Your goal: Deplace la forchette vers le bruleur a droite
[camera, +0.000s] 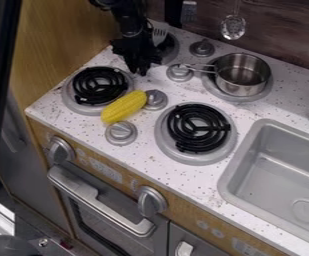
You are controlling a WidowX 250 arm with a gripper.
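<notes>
Slotted spatula [159, 36] is lying at the rear left burner [171, 49], its slots showing just beside the arm [128, 26] and the rest of it hiding behind black parts. Its position is probably leaving the handle end nearest the gripper [140, 71], which would be suiting a grasp there. Whether the gripper is standing wide or narrow, or is holding the spatula, I cannot tell.

The pot [242, 74] is occupying the rear right burner [265, 94], its handle pointing left over a knob [179, 73]; that is likely making the bare front right burner [197, 127] the easier goal. The corn [124, 106] is lying aslant between the front left burner [98, 86] and two knobs, serving no visible purpose in this job and probably needing no handling.

The arm is coming in from the top edge, left of centre, and is hanging steeply, with the gripper pointing down at the counter [70, 119] behind the corn. Carrying the spatula rightward is going to call for enough lift to clear the knobs.
</notes>
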